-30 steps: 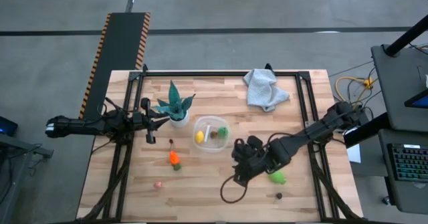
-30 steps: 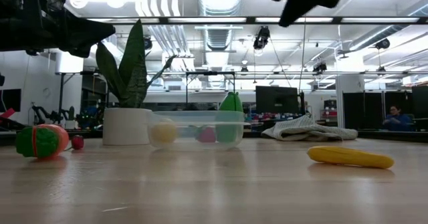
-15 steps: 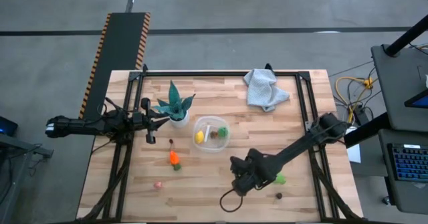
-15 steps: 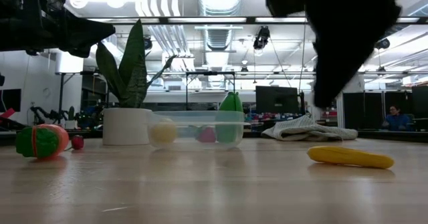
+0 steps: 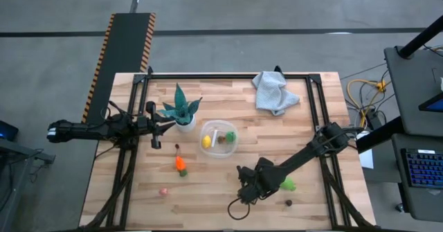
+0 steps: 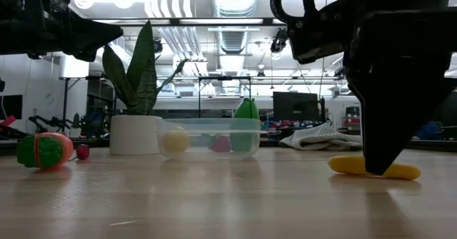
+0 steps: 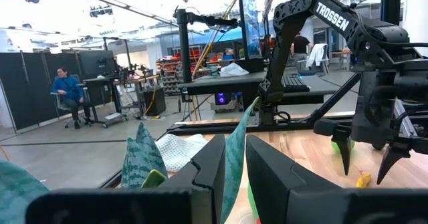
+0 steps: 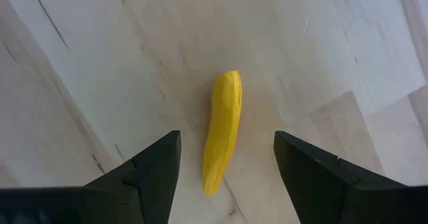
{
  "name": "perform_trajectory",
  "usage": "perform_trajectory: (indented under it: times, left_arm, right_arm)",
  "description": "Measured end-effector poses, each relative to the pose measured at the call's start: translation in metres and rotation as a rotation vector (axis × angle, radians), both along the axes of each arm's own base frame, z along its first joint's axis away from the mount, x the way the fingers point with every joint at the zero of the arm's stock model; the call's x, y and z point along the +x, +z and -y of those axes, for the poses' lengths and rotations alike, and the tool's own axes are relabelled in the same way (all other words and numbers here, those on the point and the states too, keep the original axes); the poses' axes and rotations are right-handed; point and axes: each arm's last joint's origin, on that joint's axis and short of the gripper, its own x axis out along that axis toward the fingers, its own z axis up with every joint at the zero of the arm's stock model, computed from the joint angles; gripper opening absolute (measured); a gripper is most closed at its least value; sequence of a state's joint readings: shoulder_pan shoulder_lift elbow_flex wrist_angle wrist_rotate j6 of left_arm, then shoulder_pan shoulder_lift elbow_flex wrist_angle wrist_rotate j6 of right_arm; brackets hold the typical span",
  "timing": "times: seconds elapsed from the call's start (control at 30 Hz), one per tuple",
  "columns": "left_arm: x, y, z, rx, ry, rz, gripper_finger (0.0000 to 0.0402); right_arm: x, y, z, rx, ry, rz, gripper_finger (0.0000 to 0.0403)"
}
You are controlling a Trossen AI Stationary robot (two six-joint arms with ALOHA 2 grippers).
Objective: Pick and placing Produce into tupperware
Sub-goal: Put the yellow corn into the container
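Note:
My right gripper points down, open, just above the near right part of the table. Its fingers stand on either side of a yellow piece of produce, apart from it. That piece lies flat on the wood. The clear tupperware stands mid-table with yellow, green and brown pieces inside. My left gripper hovers level at the left, beside the teal plant, its fingers all but together and holding nothing.
Loose on the wood lie an orange-and-green piece, a pink piece, a small dark piece, a green piece and another dark piece. A pale grey cloth lies at the far right.
My right gripper has come down from well above the table to just over the wood. It has shifted a little toward the near edge and tipped to point more steeply down, so its fingers now straddle the yellow piece. Its gap is unchanged.

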State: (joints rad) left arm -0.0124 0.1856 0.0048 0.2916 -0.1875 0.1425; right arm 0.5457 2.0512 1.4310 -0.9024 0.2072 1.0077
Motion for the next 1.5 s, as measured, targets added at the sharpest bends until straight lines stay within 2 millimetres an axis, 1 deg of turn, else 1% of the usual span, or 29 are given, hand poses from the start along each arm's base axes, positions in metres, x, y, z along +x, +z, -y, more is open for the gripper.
perform_trajectory:
  times: [0.2,0.33,0.57,0.67,0.77,1.1,1.17,1.5]
  left_arm:
    - [0.0,0.0,0.0,0.0,0.0,0.0,0.0048]
    - [0.0,0.0001,0.0,0.0,0.0,0.0,0.0048]
    - [0.0,0.0,0.0,0.0,0.0,0.0,0.0048]
    - [0.0,0.0,0.0,0.001,0.0,0.0,0.0048]
    - [0.0,0.0001,0.0,0.001,0.0,0.0,0.0048]
    - [0.0,0.0,0.0,0.001,0.0,0.0,0.0048]
    - [0.0,0.0001,0.0,0.001,0.0,0.0,0.0048]
    - [0.0,0.0,0.0,0.001,0.0,0.0,0.0048]
  right_arm:
    - [-0.004,-0.0066,0.0025,-0.013,0.0,-0.016,0.0232]
    - [-0.0042,-0.0073,0.0027,-0.013,-0.005,-0.011,0.0231]
    - [-0.0033,-0.0083,0.0021,-0.003,-0.002,0.001,0.0211]
    - [-0.0028,-0.0089,0.0018,0.003,-0.002,0.01,0.019]
    - [-0.0023,-0.0088,0.0013,0.011,-0.002,0.014,0.0159]
    - [-0.0004,-0.0087,-0.0001,0.028,0.017,0.028,0.0023]
    - [-0.0003,-0.0088,0.0001,0.024,0.02,0.029,0.0016]
    - [0.0016,-0.0075,0.0042,-0.007,0.028,0.043,0.0013]
